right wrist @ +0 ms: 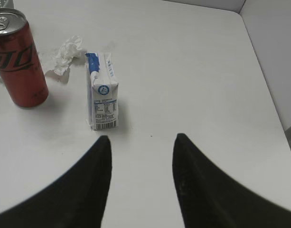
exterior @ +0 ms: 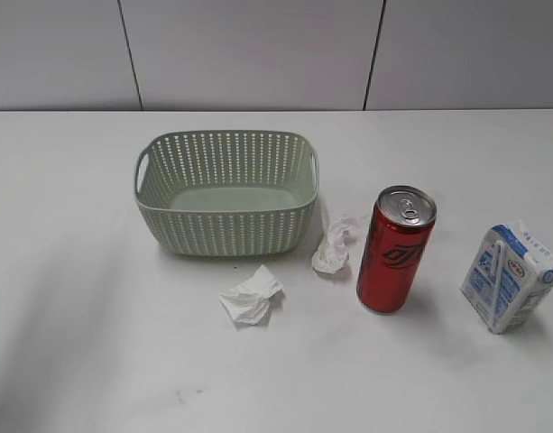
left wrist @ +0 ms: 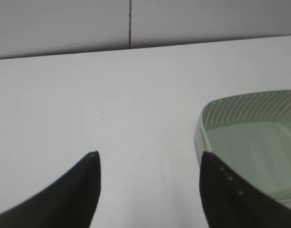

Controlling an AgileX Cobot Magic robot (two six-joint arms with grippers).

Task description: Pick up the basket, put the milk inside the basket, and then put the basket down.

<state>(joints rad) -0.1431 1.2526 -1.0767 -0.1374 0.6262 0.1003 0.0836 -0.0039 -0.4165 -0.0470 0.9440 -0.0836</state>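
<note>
On the white tabletop (exterior: 69, 316) we see the empty sage-green basket (exterior: 226, 191) at centre, milk carton (exterior: 511, 276) far right beside the red soda can (exterior: 395, 249), our left tool (left wrist: 147, 161) and right tool (right wrist: 141, 145) both spread open, holding nothing.

left gripper (left wrist: 147, 154) and right gripper (right wrist: 141, 137) look identical: each is a pair of matte black fingers, broad at the base and curving to a blunt tip, with faint pale specks on the left gripper's right finger (left wrist: 230, 190)

Matt slotted plastic basket (exterior: 226, 194), glossy metal can (exterior: 395, 250), printed card milk (exterior: 511, 276), crumpled paper tissues (exterior: 251, 296).
</note>
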